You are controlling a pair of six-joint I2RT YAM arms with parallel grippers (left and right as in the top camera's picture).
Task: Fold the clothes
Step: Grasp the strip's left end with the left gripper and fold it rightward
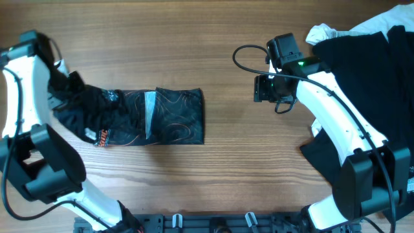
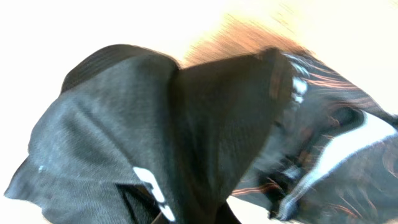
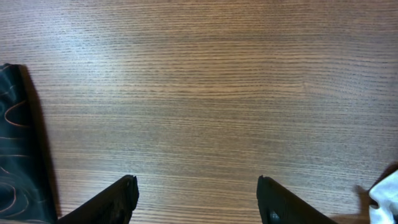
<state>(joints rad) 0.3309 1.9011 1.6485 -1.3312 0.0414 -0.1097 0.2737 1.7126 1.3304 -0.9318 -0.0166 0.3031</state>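
The jersey point(image 1: 150, 116) lies across the centre-left of the table point(image 1: 213, 39), its left end bunched against the left gripper point(image 1: 66, 85); that gripper's fingers are buried in fabric, clamped shut on it. The right gripper point(image 1: 262, 88) hovers over bare wood right of the jersey, fingers apart, holding nothing; the remaining clothes point(image 1: 362, 45) are heaped at the upper right. Risk: a pull from the left end alone may drag or skew the flat portion, since nothing pins its right edge; a shallow hold may let the cloth slip.
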